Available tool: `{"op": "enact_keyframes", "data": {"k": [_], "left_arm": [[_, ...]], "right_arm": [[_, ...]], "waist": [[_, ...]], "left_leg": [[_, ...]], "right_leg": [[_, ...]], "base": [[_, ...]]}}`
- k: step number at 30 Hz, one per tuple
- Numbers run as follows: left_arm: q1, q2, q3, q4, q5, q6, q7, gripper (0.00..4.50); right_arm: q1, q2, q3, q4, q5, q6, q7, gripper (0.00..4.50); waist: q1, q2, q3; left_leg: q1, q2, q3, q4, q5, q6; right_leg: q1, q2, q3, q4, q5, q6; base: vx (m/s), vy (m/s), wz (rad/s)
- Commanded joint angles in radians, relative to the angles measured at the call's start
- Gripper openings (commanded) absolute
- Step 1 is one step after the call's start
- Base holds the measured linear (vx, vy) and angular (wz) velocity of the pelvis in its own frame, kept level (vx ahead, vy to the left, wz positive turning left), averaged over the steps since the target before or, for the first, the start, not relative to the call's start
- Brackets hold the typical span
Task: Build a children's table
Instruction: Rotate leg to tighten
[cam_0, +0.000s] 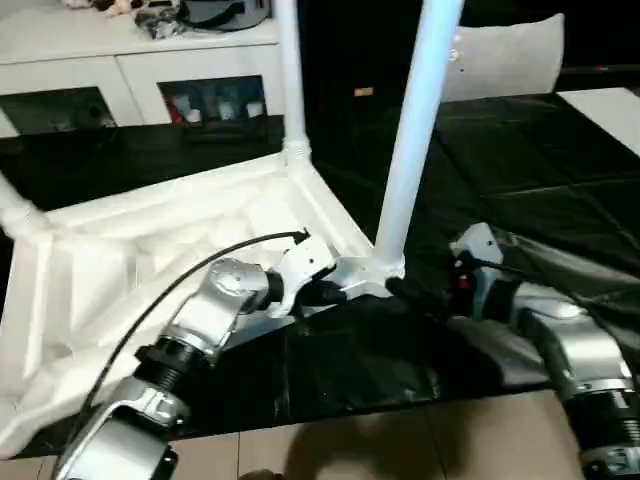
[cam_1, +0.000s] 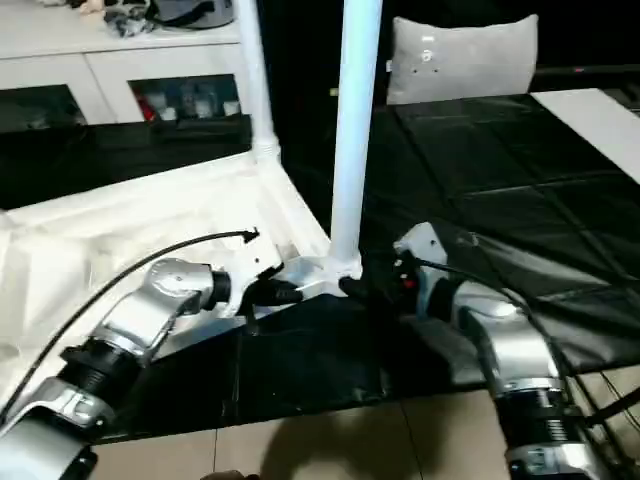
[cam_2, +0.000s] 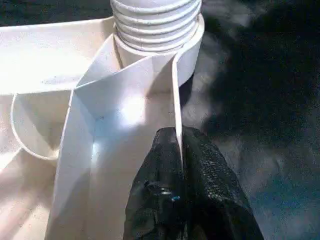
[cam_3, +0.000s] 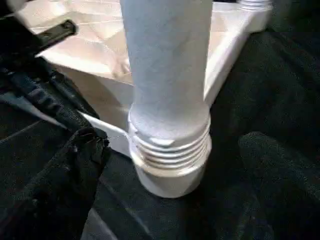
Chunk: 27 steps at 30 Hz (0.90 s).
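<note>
At frame centre, three legs are seen standing in the upturned table top (cam_0: 150, 250); its rim is pinched by the left gripper (cam_2: 179, 150), while the right gripper (cam_3: 165, 165) is spread around the threaded near leg (cam_0: 415, 130), judged not fully screwed home.

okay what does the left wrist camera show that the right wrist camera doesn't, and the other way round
Left wrist: the left hand shut on the thin edge wall of the table top, beside the corner socket.
Right wrist: the right hand, open around the leg, which stands upright, and a second corner socket farther off.
Both: the leg's threaded base, with threads still showing above the socket, and the black mat.
</note>
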Motion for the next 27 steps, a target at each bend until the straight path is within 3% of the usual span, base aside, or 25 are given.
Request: {"op": "enact_keyframes", "data": {"k": [1,4,7,13,27], "left_arm": [[0.034,0.041,-0.078,0.000,0.024,-0.041,-0.111,0.00],[0.037,0.059,-0.092,-0.011,0.015,-0.055,-0.157,0.00],[0.039,0.084,-0.116,-0.036,0.003,-0.047,-0.236,0.00],[0.036,0.094,-0.120,-0.040,-0.003,-0.054,-0.268,0.00],[0.038,0.083,-0.107,-0.035,-0.010,-0.050,-0.269,0.00]], "right_arm": [[-0.013,-0.026,0.023,-0.020,0.032,-0.014,0.086,4.33],[-0.018,-0.038,0.034,-0.013,0.040,-0.012,0.133,3.97],[-0.033,-0.042,0.057,0.000,0.052,0.001,0.200,3.72],[-0.042,-0.051,0.085,0.003,0.072,0.018,0.267,3.24],[-0.033,-0.053,0.109,0.000,0.085,0.063,0.323,2.13]], "waist": [[0.009,-0.020,-0.069],[0.018,-0.020,-0.065],[0.030,-0.021,-0.061],[0.036,-0.025,-0.059],[0.043,-0.031,-0.062]], "left_leg": [[0.011,0.072,-0.022,-0.046,-0.117,0.128],[0.012,0.076,-0.019,-0.047,-0.141,0.119],[0.017,0.079,-0.021,-0.053,-0.203,0.083],[0.016,0.078,-0.022,-0.054,-0.231,0.054],[0.015,0.076,-0.022,-0.050,-0.204,0.055]], "right_leg": [[0.052,-0.078,0.051,-0.045,-0.086,-0.244],[0.045,-0.078,0.053,-0.048,-0.134,-0.237],[0.042,-0.082,0.056,-0.055,-0.231,-0.222],[0.039,-0.084,0.059,-0.059,-0.298,-0.197],[0.039,-0.083,0.058,-0.053,-0.268,-0.199]], "base": [[0.000,0.000,0.00],[0.000,0.000,0.00],[0.000,0.000,0.00],[0.000,0.000,0.00],[0.000,0.000,0.00]]}}
